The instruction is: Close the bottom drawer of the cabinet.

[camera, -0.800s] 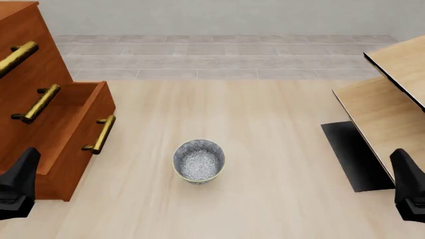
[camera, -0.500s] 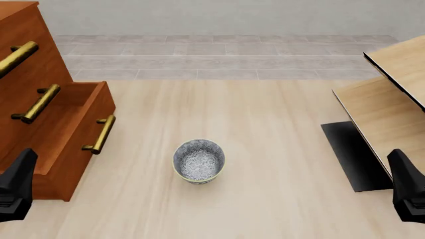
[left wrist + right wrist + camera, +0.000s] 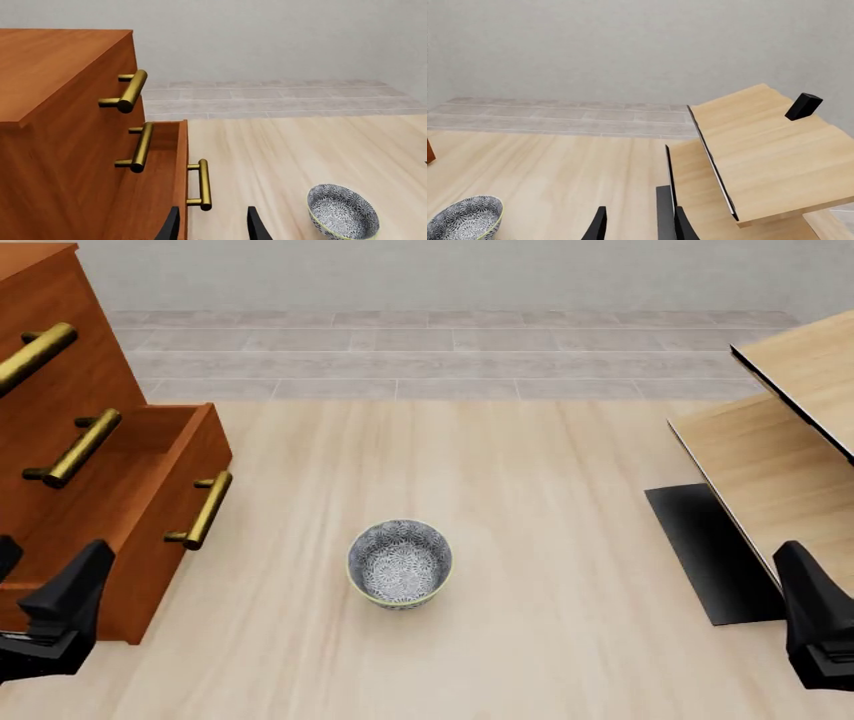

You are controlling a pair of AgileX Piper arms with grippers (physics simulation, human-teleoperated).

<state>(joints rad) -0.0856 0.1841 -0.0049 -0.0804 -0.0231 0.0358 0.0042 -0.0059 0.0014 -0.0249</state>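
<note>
The bottom drawer [image 3: 147, 530] is sticking out of the cabinet [image 3: 40, 380], open; its brass handle [image 3: 203, 510] is facing the patterned bowl [image 3: 400, 562]; left gripper [image 3: 60, 625] is hovering just beside the drawer's near corner, fingers parted, nothing btwn them; right gripper [image 3: 817, 635] is hanging well apart from the drawer, beyond the bowl, by the pale furniture [image 3: 787, 440], fingers parted, empty.

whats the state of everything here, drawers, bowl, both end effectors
bottom drawer: pulled out, open
middle drawer: shut, flush with the cabinet
top drawer: shut
bowl: upright on the floor, empty, apart from the cabinet
left end effector: open, holding nothing, near the bottom drawer's handle
right end effector: open, holding nothing, by the pale wood furniture
</note>
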